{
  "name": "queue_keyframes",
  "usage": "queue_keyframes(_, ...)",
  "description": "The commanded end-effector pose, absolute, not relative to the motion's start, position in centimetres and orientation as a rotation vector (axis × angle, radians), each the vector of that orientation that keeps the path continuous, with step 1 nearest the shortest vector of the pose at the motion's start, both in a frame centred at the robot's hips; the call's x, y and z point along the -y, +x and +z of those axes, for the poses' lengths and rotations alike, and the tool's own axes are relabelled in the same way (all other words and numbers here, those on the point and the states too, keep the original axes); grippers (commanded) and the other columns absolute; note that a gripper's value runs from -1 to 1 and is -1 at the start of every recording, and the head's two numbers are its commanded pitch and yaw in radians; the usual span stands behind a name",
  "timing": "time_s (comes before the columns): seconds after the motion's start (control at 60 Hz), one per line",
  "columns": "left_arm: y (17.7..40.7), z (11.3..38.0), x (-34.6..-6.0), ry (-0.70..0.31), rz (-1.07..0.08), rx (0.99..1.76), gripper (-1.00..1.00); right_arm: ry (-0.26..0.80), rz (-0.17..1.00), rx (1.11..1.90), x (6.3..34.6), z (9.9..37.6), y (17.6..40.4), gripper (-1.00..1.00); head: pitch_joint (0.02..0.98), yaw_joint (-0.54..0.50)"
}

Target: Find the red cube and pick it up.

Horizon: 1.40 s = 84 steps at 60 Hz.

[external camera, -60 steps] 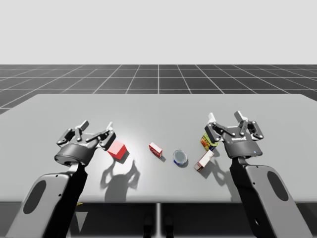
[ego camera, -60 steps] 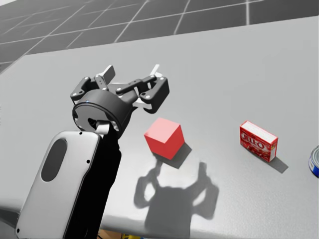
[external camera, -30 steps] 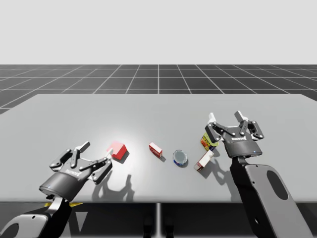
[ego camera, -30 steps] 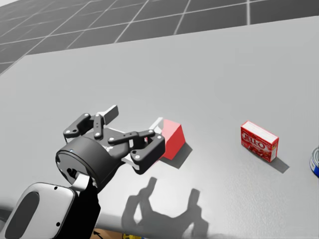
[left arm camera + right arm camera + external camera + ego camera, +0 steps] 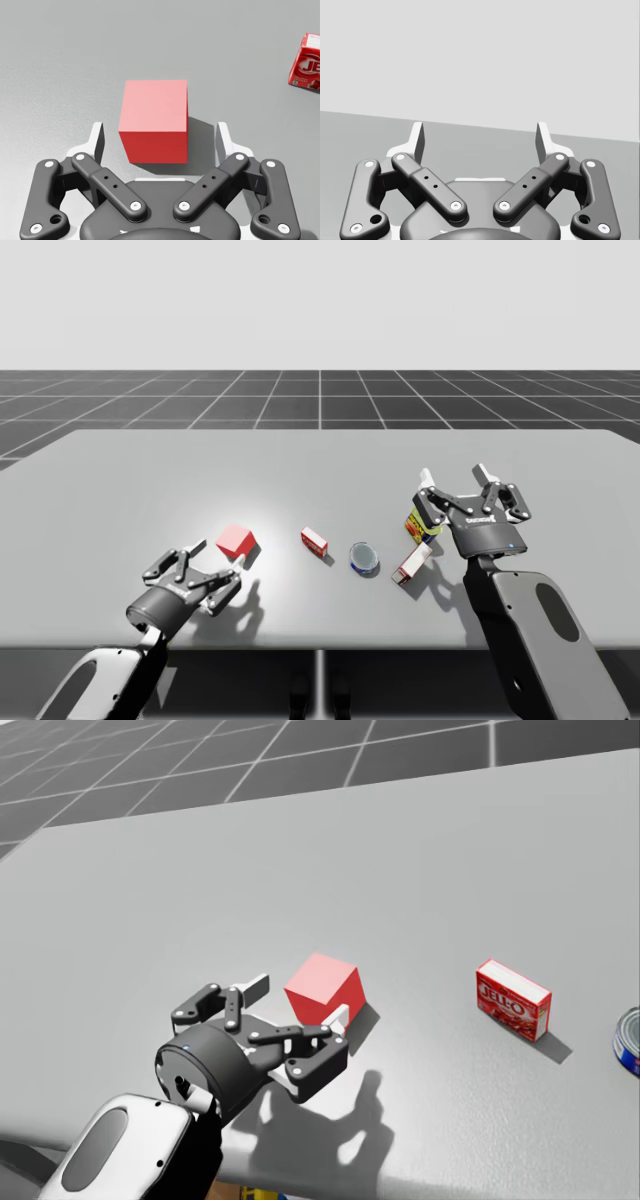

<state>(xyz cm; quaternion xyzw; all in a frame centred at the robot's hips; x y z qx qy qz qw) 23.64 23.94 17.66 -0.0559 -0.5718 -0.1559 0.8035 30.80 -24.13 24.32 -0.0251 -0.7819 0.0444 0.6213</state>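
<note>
Left jaws spread, red cube [image 5: 154, 127] between their tips, touching neither; right jaws spread.

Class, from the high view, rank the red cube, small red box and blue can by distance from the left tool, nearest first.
1. Red cube, just ahead of the left tool.
2. Small red box, to the cube's right.
3. Blue can, farther right still.

The grey table [image 5: 320, 455] carries four items near its middle and right. A small red box [image 5: 314, 541] lies furthest left. A blue can [image 5: 364, 557] sits to its right, apart from it. A red-and-white box [image 5: 411, 564] rests tilted near the can. A yellow can [image 5: 420, 527], partly hidden, stands just beyond that box. A dark gridded floor [image 5: 320, 390] lies past the far edge.
</note>
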Motion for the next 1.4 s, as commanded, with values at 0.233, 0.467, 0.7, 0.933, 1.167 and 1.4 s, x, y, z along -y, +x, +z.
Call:
queue_keyframes(0.233, 27.6, 15.7, -23.4, -0.145, -0.293, 1.153, -1.0, -0.063, 0.106, 1.802, 24.2, 24.4, 30.8, -1.0, 0.787, 0.34)
queue_keyframes(0.467, 28.9, 14.6, -23.4, -0.173, -0.266, 1.108, -1.0, -0.065, 0.102, 1.808, 24.3, 24.5, 30.8, -1.0, 0.775, 0.33)
queue_keyframes(0.7, 28.1, 13.6, -23.1, -0.173, -0.324, 1.074, 1.0, -0.067, 0.097, 1.814, 24.4, 24.7, 30.8, -1.0, 0.741, 0.33)
queue_keyframes(0.933, 27.7, 13.5, -22.9, -0.172, -0.357, 1.076, 1.0, -0.069, 0.097, 1.812, 24.5, 24.6, 30.7, -1.0, 0.595, 0.33)
queue_keyframes(1.167, 27.5, 13.5, -22.6, -0.175, -0.378, 1.083, 1.0, -0.071, 0.098, 1.808, 24.4, 24.5, 30.7, -1.0, 0.443, 0.34)
queue_keyframes(1.4, 27.0, 15.9, -22.1, -0.169, -0.416, 1.128, 1.0, -0.071, 0.097, 1.807, 24.5, 24.5, 30.7, -1.0, 0.418, 0.34)
